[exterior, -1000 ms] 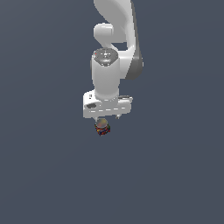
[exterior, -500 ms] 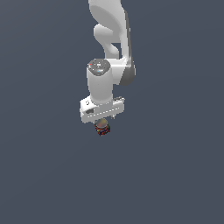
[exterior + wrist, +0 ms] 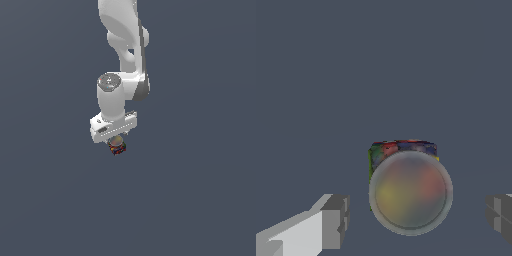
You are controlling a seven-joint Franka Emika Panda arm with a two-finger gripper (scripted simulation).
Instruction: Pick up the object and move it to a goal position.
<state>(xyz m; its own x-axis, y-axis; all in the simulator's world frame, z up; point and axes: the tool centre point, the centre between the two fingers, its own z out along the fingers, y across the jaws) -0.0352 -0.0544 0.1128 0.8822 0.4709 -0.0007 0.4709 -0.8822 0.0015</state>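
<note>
One arm: white Panda arm [image 3: 122, 65], hanging from 12 o'clock in the exterior view, wrist pointed down over a plain dark grey ground.
Pincer: the pincer [image 3: 116, 144] sits directly above the can; in the wrist view [image 3: 415, 219] its two grey fingertips [image 3: 336, 221] stand spread, one at each side of the can with clear ground showing between each pad and the can's wall. Nothing is pinched.
Object: small can [image 3: 117, 146] with a patchy red, blue, green and yellow label, upright, seen in the wrist view [image 3: 410, 189] from above as a grey-rimmed orange-brown disc. It lies between the fingers, narrower than the gap.
Position: can just below the white hand block, at roughly the centre of the exterior view, slightly toward 5 o'clock of the wrist joint.
Contact: whether the can rests on the ground cannot be told from either view.
Change from earlier: across the last second the arm's upper links have swung toward the exterior view's left and the hand block has turned slightly; the can holds the same place under the hand.
</note>
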